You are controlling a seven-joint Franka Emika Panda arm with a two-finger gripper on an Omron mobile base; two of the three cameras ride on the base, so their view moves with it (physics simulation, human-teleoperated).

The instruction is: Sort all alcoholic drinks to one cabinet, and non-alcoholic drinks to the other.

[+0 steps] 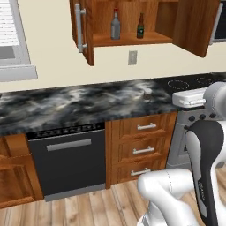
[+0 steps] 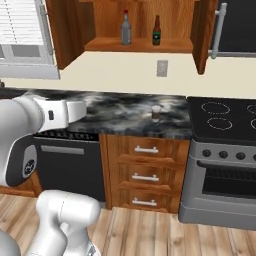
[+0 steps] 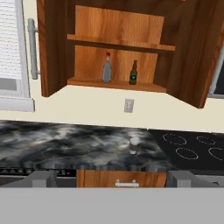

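Reddish-brown wood forms the open wall cabinet [image 3: 118, 65], above and ahead of the gripper [image 3: 111, 179]. On its bottom board stand upright the grey glass bottle [image 3: 106, 68] and, to its right, the slimmer beer bottle [image 3: 133, 73]. Lower, just ahead, the lidded cup [image 3: 134, 145] stands upright on the marbled counter [image 3: 65, 144]. The jaws are spread wide, holding nothing.
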